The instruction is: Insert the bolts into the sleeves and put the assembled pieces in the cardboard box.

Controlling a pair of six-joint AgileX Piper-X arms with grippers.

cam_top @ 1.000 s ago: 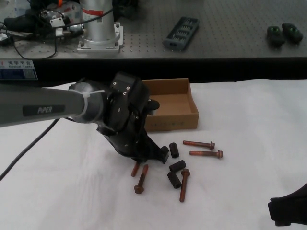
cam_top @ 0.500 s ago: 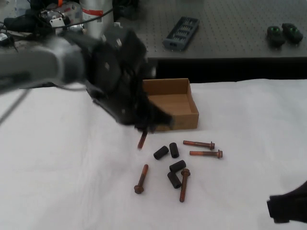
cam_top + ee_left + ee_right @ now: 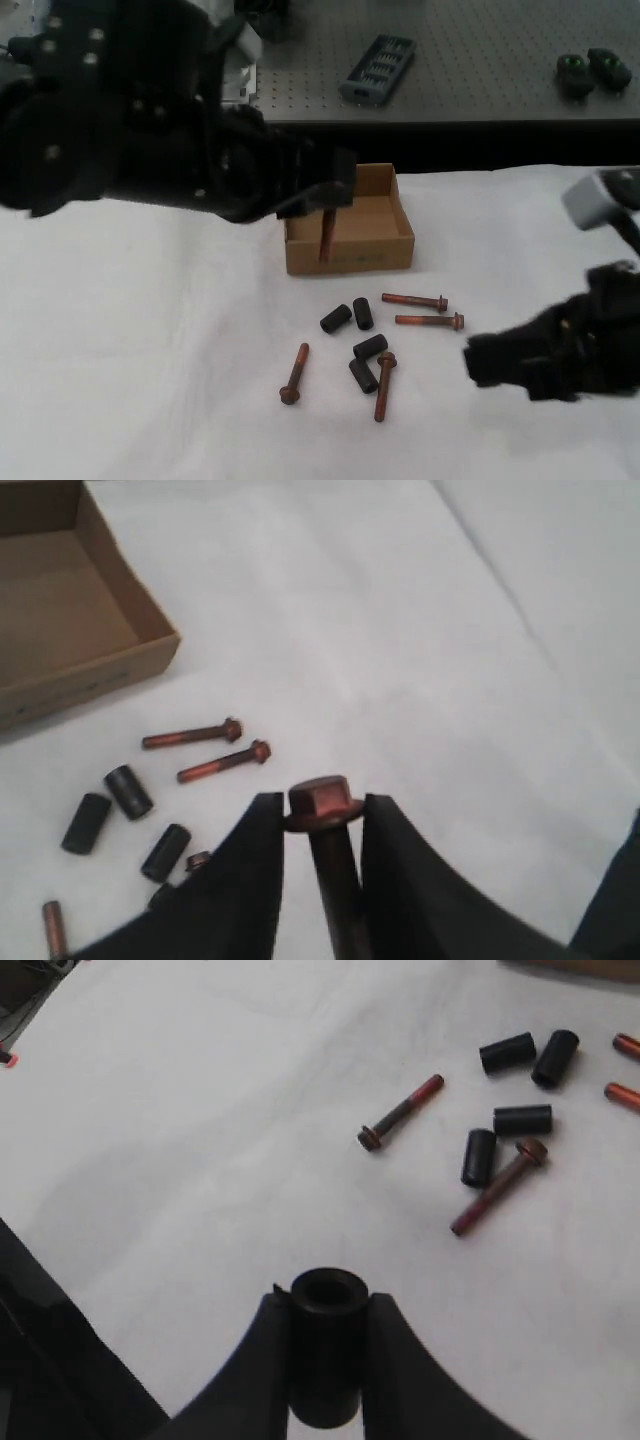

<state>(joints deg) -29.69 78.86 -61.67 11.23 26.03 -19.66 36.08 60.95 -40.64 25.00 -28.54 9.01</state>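
The left arm's dark bulk is covering the upper left of the high view and hiding part of the cardboard box [image 3: 372, 258]. The right gripper [image 3: 478, 360] is reading there as one dark mass, so its load cannot be made out from above. In the left wrist view the held bolt [image 3: 338, 900] is running off the frame between the fingers.

The left gripper [image 3: 322, 810] is clamping that bolt, hex head at the fingertips and shank hanging down across the fingers. From above the bolt [image 3: 327, 236] is hanging roughly upright, seemingly in front of the box's near wall. The right gripper [image 3: 328, 1305] is pinching a black sleeve [image 3: 326, 1360], long axis across the fingers, open bore facing up.

Four loose bolts [image 3: 414, 300] and four loose sleeves [image 3: 363, 313] are lying on the white cloth [image 3: 150, 380] near the box.

A second ago the left gripper was down among the parts. It has since lifted one bolt away, while the right arm has come in from the corner.
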